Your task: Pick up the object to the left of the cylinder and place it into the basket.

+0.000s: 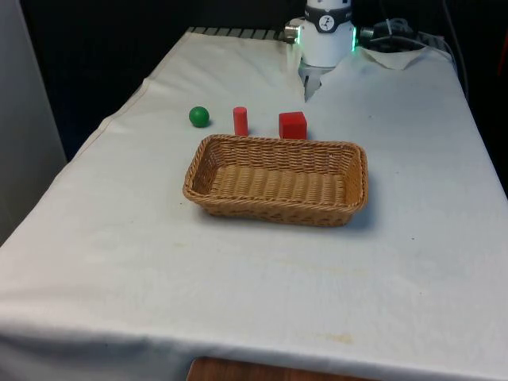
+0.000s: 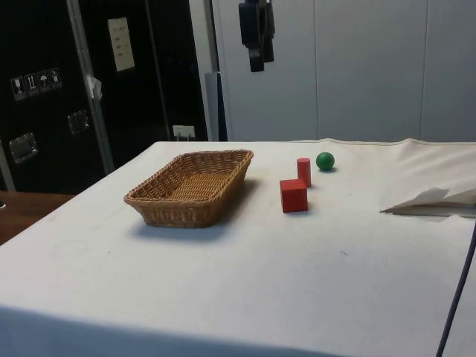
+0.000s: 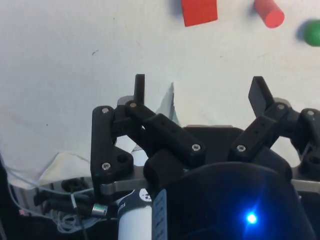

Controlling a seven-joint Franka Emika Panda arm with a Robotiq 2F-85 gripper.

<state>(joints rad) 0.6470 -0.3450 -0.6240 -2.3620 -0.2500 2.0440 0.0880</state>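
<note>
The green ball [image 1: 199,117] rests on the white surface [image 1: 262,270], at the front view's left end of a row of three things, just beside the upright red cylinder [image 1: 240,121], with the red cube [image 1: 292,125] further along to the front view's right. Being round, the ball has no long axis and points no particular way. The row sits just behind the far long rim of the wicker basket [image 1: 277,179], apart from it; the basket's long axis runs across the front view. The gripper [image 2: 256,59] hangs high above the surface in the side view, well apart from every object, and holds nothing. In the wrist view the jaws stand spread wide, with bare cloth between the fingers [image 3: 139,87]. The ball [image 3: 312,32] lies well outside the gap between the jaws, beyond the cylinder [image 3: 269,12] and cube [image 3: 199,11], and is cut off at the picture's edge, as are the cylinder and cube. In the side view the gripper's upper part is cut off.
</note>
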